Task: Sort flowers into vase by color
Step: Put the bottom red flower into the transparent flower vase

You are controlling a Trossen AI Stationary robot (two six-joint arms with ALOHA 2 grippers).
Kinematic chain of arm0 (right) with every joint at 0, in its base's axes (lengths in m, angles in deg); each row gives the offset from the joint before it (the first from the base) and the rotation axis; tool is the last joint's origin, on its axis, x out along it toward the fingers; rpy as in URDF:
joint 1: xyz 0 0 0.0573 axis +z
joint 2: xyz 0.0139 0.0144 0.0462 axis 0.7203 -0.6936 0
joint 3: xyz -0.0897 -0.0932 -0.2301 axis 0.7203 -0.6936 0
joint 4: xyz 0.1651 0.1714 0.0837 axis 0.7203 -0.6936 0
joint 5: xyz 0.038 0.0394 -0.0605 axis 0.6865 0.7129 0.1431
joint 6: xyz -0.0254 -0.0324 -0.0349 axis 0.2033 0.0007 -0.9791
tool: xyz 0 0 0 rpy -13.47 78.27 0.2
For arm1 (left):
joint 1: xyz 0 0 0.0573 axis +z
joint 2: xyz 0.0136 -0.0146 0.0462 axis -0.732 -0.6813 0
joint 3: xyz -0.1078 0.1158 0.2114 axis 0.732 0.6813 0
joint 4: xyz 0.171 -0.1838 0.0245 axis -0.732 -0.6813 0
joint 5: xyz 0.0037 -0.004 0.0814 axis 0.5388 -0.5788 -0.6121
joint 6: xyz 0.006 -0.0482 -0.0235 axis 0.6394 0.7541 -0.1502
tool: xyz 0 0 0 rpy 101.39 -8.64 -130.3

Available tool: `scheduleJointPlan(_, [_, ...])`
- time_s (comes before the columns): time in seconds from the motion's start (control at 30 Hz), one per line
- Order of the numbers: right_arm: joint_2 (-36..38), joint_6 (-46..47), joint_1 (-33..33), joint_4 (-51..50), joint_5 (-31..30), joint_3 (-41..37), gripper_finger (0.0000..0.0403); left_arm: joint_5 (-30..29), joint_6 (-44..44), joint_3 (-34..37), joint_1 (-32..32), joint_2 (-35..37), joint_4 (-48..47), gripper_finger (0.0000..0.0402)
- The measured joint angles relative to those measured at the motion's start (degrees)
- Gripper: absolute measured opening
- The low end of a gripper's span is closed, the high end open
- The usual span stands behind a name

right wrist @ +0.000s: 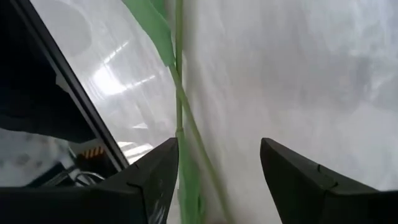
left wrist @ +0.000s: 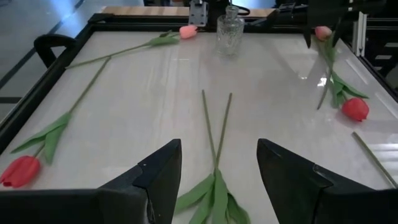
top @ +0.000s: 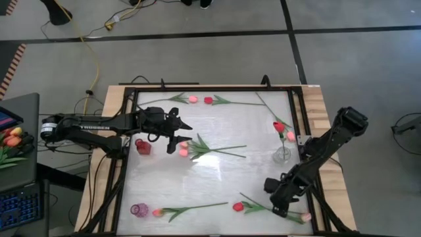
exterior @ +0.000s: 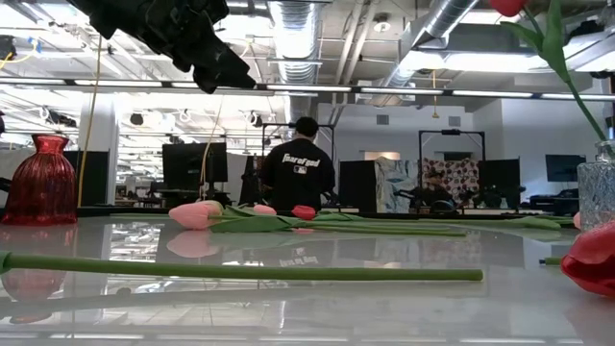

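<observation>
Tulips (left wrist: 216,134) lie just ahead of our left gripper (left wrist: 219,177), stems running straight away from its half-open, empty fingers. Our right gripper (top: 279,197) waits open by the near edge, holding nothing.

Open-plan lab, exposed ceiling ducts (exterior: 298,24), monitors (exterior: 187,163)

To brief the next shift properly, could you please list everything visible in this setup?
Table: one, white top, black frame.
Red tulips: three; far edge, clear vase, near edge.
Pink tulips: about six, scattered; two at centre.
Red vase: one, left side.
Pinkish vase: one, near-left corner.
Clear vase: one, right side.
Orange tulips: a bunch, off-table, left.
People: at least two, one in a black shirt, room behind.
Left gripper: fingers open, over central pair.
Right gripper: fingers open, astride a near-right stem.
</observation>
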Motion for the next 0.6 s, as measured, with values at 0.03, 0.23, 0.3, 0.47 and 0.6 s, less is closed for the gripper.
scheduleJointPlan(0.03, [0.0,-1.83,-0.09,-0.02,-0.21,0.0,0.0254,0.0,0.0,0.0,0.0,0.0,-0.05,0.0197])
scheduleJointPlan(0.23, [0.0,-6.98,1.02,0.37,-4.47,0.0,0.0241,-0.15,-0.27,0.0,0.0,0.0,-0.63,0.0197])
scheduleJointPlan(0.3, [0.0,-7.19,1.54,0.81,-4.59,0.0,0.0228,-0.24,-0.28,0.0,0.02,0.0,-0.7,0.0197])
scheduleJointPlan(0.47, [0.0,-7.2,2.76,2.01,-4.06,0.94,0.0193,-0.94,-1.63,0.0,0.0,0.0,-0.59,0.0197])
scheduleJointPlan(0.6, [0.02,-7.36,2.86,1.76,-3.91,2.52,0.0172,-2.87,-1.64,0.0,0.0,0.0,0.34,0.0197])
